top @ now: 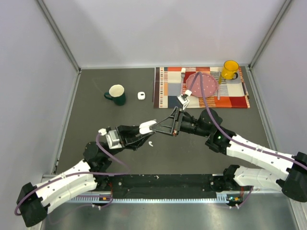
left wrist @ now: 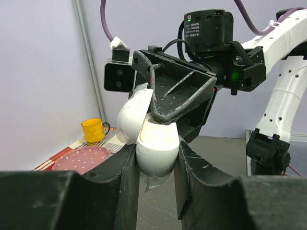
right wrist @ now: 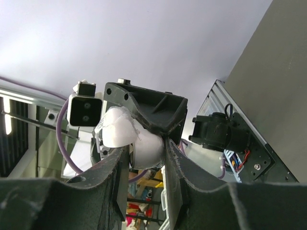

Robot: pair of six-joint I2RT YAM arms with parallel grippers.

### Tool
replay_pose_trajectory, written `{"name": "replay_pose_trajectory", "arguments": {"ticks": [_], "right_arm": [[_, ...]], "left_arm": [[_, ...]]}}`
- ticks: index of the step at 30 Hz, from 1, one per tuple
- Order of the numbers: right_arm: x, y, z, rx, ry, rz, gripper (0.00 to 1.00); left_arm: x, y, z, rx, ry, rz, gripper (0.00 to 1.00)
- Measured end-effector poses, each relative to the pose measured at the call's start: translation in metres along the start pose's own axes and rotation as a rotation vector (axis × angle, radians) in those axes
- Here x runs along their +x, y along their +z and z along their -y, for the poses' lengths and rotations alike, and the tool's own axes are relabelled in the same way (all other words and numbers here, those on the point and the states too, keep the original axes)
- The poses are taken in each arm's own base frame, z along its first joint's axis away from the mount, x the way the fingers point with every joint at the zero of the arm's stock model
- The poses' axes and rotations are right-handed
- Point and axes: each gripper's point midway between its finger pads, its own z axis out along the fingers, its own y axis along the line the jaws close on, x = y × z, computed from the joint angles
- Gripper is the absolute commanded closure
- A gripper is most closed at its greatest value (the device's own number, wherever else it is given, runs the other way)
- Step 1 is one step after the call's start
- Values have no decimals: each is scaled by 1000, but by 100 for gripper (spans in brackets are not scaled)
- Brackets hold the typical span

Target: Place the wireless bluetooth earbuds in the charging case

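Observation:
The white charging case [top: 147, 126] hangs in mid-air above the middle of the table, held from both sides. My left gripper [left wrist: 156, 158] is shut on its rounded body [left wrist: 156, 143], and the flipped-open lid [left wrist: 131, 117] leans to the left. My right gripper [right wrist: 146, 155] is shut on the same case [right wrist: 148, 148] from the other side, its black fingers [left wrist: 177, 96] reaching over the top of the case. One small white earbud [top: 150, 143] lies on the dark table just below the case. I cannot see inside the case.
A second small white case [top: 141, 95] sits beside a green mug [top: 116, 94] at the back left. A striped placemat [top: 237, 100] at the back right carries a pink plate [top: 204, 85] and a yellow mug [top: 230, 70]. Grey walls enclose the table.

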Motion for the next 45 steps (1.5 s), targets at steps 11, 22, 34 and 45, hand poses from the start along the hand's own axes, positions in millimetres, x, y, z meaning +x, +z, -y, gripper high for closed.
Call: {"name": "replay_pose_trajectory", "arguments": {"ticks": [11,22,34,45], "right_arm": [[2,-1,11,50,-10,-9,27],[-2,-15,15,101,-96,33,14],[-26,-36,52,354,-240,132,15],[-15,-16,142,643,-252,-12,22]], "left_arm": [[-1,-1,-1,-8,7,1,100],[-22,-14,-13,-99,50,69,100],[-21,-57,-58,-418,66,-7,100],[-22,-100,-74,-599,46,-129,100]]}}
